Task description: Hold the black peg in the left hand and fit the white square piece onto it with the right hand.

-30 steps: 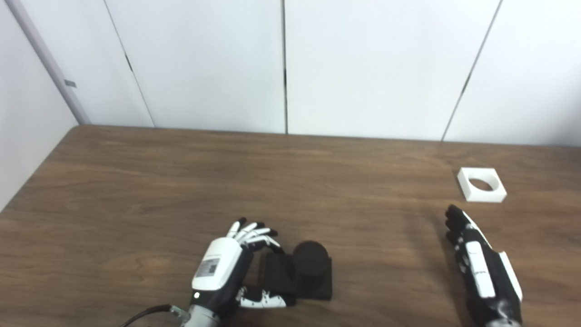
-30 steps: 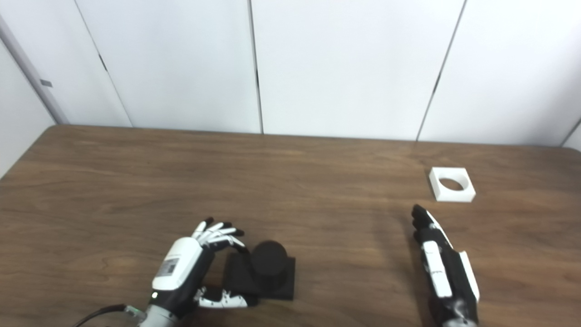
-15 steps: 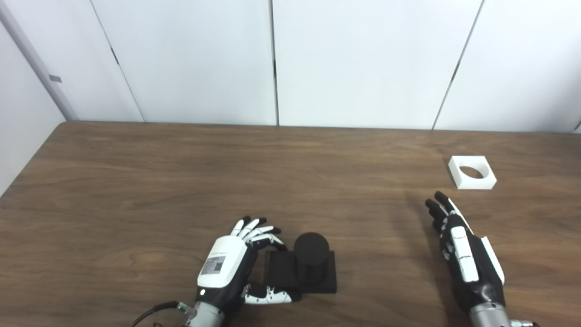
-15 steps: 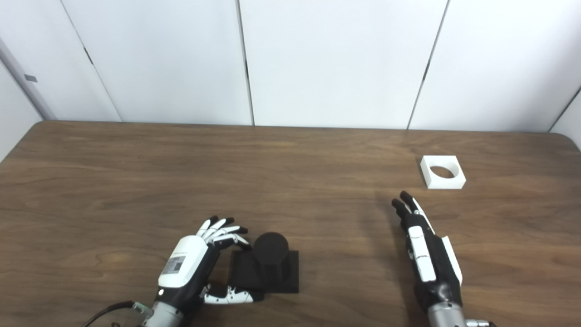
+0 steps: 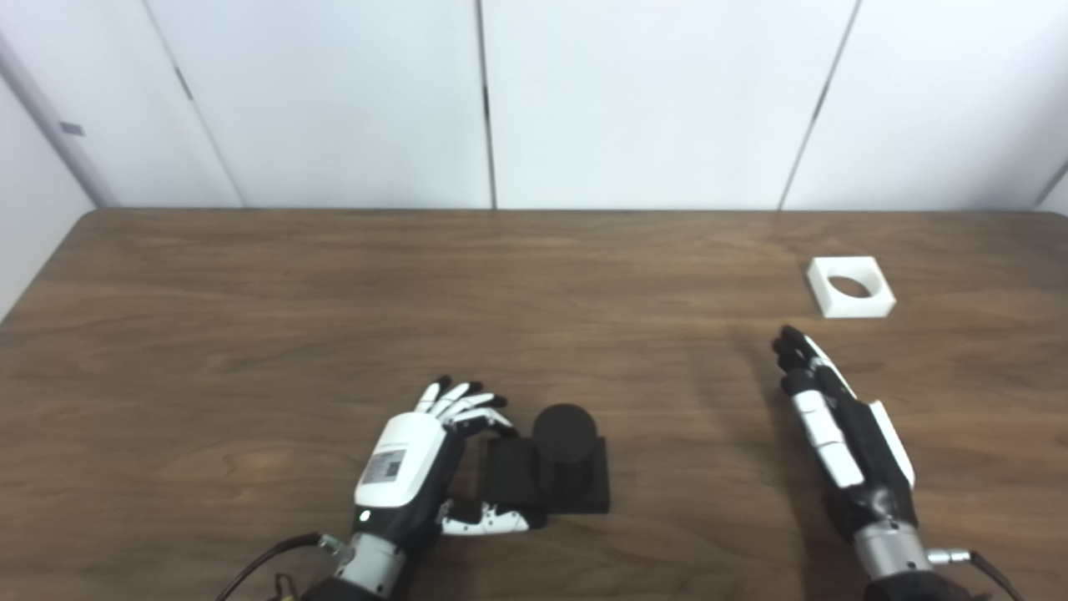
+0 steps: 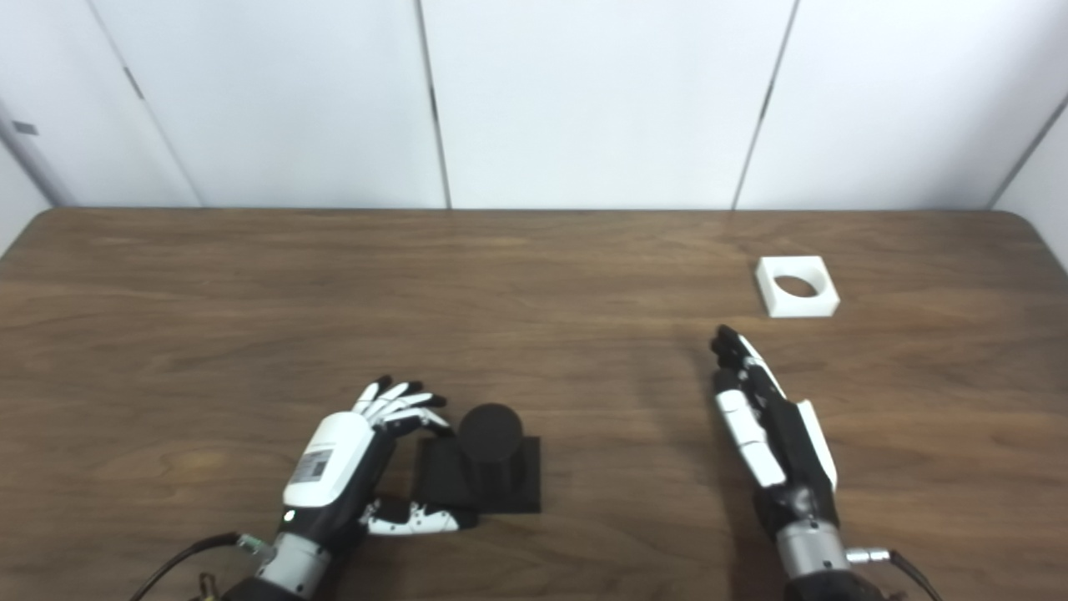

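Note:
The black peg (image 5: 564, 442), a short cylinder on a square black base, stands on the wooden table (image 5: 334, 317) near the front. My left hand (image 5: 417, 472) is open just left of the base, fingers curled by its far corner and thumb along its near edge; I cannot tell whether they touch it. The white square piece (image 5: 850, 286) with a round hole lies flat at the far right. My right hand (image 5: 838, 430) is open and empty, fingers straight and pointing away, a short way in front of and left of the white piece.
White wall panels (image 5: 651, 100) stand behind the table's far edge. The table's right edge shows in the right eye view (image 6: 1047, 250). A cable (image 5: 267, 563) runs from my left wrist.
The camera has tilted and turned, so the whole scene has shifted. My right hand stays near the white piece. My left hand stays by the peg's base.

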